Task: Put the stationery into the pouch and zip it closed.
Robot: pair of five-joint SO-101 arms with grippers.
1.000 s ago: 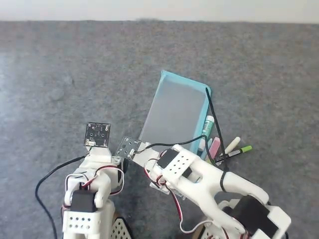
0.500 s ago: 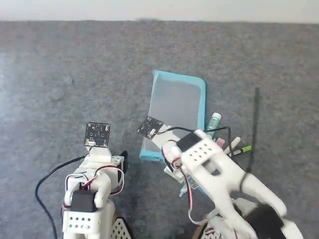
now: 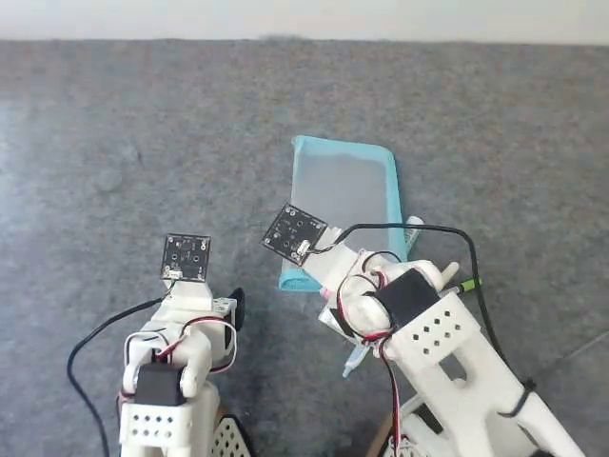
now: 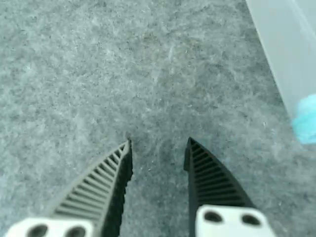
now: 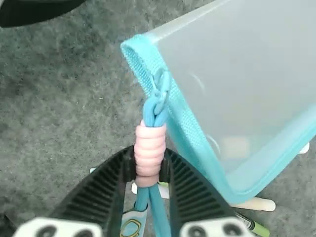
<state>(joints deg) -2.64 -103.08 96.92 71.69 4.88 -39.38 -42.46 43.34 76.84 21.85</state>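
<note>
We see right gripper [image 5: 147,157] pinching the pink pull bead [image 5: 149,148] at a corner of the teal pouch [image 5: 237,84]. Left gripper [image 4: 158,148] spread over grey carpet [image 4: 98,64]. Pens [image 5: 256,203] just beside pouch.

Open bench [image 3: 114,124] runs along the far edge and all the left side, and lies bare under the parted left claw [image 4: 159,143]. Mid-bench the pouch [image 3: 347,195] blocks the way, with the right claw [image 5: 147,154] clamped on its pull [image 5: 149,140] at the near corner. Pens [image 3: 463,284] crowd its right side, hemmed in by the right arm [image 3: 428,324].
</note>
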